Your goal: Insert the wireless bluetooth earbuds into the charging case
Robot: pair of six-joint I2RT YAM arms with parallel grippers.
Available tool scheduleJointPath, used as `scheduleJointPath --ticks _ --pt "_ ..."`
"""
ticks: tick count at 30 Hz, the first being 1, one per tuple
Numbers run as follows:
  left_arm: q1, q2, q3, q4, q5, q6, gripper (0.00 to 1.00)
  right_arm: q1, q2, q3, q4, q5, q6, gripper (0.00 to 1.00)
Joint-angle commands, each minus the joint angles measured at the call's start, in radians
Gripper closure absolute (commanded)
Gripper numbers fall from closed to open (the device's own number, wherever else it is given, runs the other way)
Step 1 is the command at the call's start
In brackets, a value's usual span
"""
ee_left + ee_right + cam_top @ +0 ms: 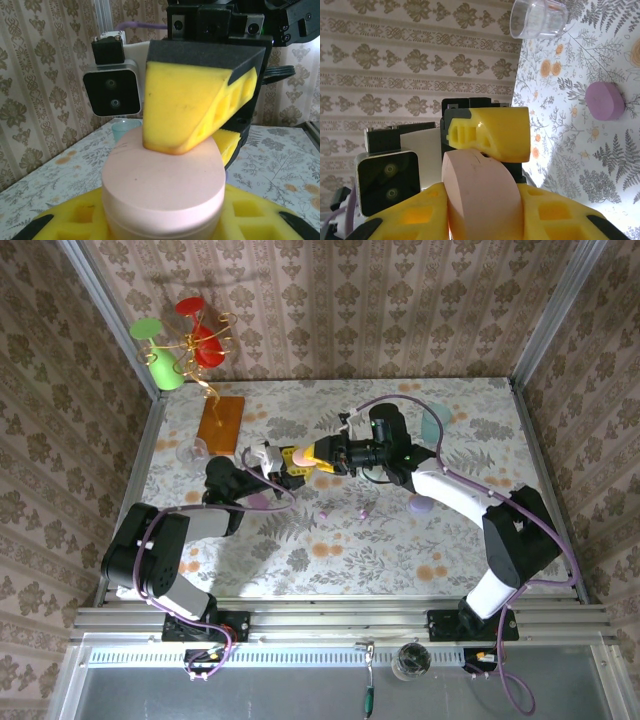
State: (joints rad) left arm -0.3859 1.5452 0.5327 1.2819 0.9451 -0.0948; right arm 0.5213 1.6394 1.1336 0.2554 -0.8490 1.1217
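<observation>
1. Setting: a table (pixel 480 440) under a floral cloth, boxed in by patterned wallpaper walls (pixel 350 300).
2. Task item: the earbuds (pixel 323 512) read as tiny pale specks lying loose on the cloth. They sit on the arm-base side of the two meeting grippers and clear of both. They are lilac, but too small to judge pose. None is seated in a case.
3. The pink charging case (pixel 162 195) is held off the table between the grippers and appears closed. The left gripper (pixel 162 222) is clamped narrow on its lower body. This is judged a hold to hand the case over to the other arm.
4. The right gripper (pixel 482 205) meets it head-on with the case between its yellow pads, one pad bearing on the flat top face. This is judged a grip on the whole case, to take it over.
5. Surroundings: a lilac case (pixel 605 101) and a clear cup (pixel 538 19) rest on the cloth, well apart from the right gripper and untouched.
</observation>
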Motion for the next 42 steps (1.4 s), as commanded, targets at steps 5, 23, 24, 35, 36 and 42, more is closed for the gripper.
scheduleJointPath --ticks 5,23,24,35,36,42 --pt "0.003 -0.007 -0.006 0.010 0.002 -0.020 0.48 -0.018 -0.011 -0.031 0.048 0.007 -0.010 0.87" --pt "0.084 -0.206 -0.157 -0.229 -0.248 0.037 0.00 -0.078 0.232 0.074 -0.266 0.374 -0.287 0.88" --pt "0.082 -0.227 -0.149 -0.291 -0.292 0.031 0.00 -0.075 0.254 0.086 -0.261 0.371 -0.285 0.87" --pt "-0.063 -0.474 -0.086 -0.911 -0.940 0.009 0.00 -0.072 0.450 0.204 -0.318 0.434 -0.283 0.83" --pt "-0.064 -0.484 -0.087 -0.932 -0.984 -0.011 0.00 -0.072 0.455 0.211 -0.327 0.440 -0.286 0.81" --pt "-0.112 -0.477 0.002 -1.245 -1.187 -0.186 0.00 -0.072 0.411 0.228 -0.396 0.494 -0.345 0.57"
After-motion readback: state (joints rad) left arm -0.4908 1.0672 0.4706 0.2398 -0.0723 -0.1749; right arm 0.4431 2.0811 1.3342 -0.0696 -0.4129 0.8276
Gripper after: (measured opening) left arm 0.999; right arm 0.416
